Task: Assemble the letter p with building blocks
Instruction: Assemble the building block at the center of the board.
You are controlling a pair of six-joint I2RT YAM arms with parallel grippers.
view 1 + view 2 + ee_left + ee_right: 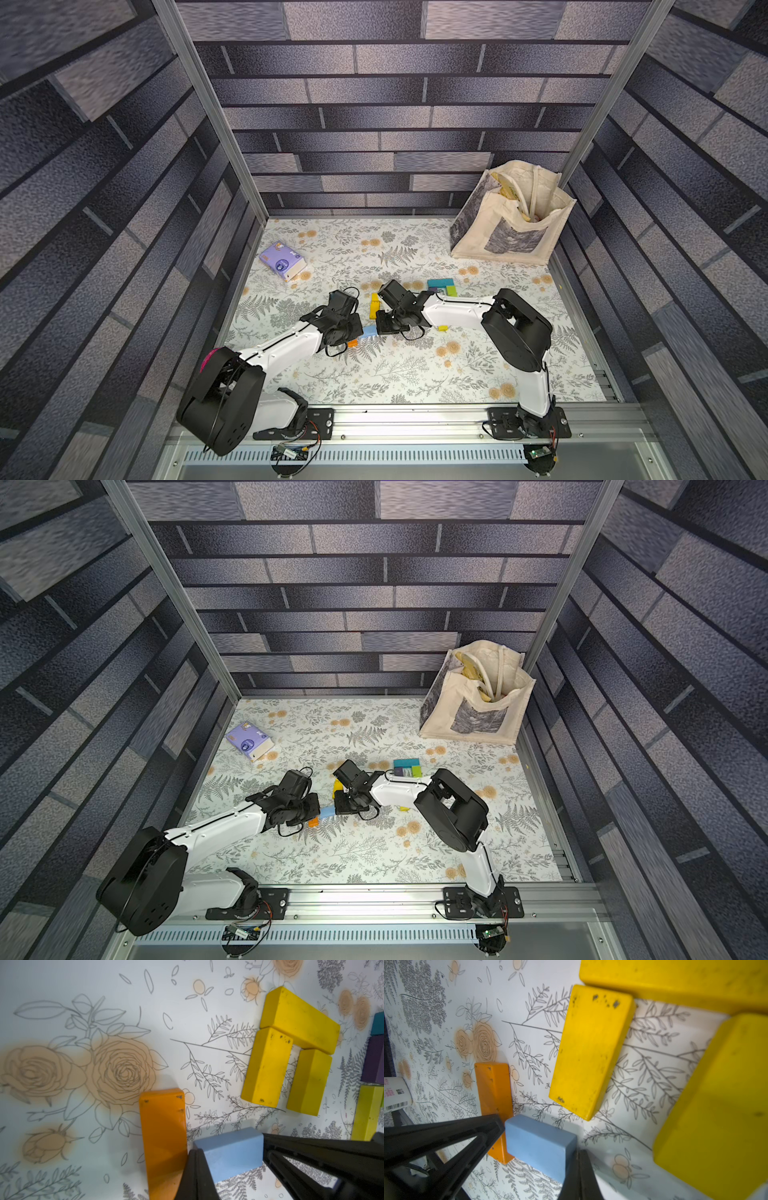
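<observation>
Two shut grippers at either end of light blue block (370,331): L hand (230,1145) + R hand (539,1136); uneven push cd knock orange block (164,1136) beside L hand.

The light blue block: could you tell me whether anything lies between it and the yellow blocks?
Nothing visible: only bare table separates the light blue block from the yellow blocks; the orange block lies off to its side.

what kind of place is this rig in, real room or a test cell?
Probably a staged robot test cell, not a real room: aluminium frame posts, printed brick-pattern walls, floral-print tabletop, and the left arm and right arm bolted to a front rail.
</observation>
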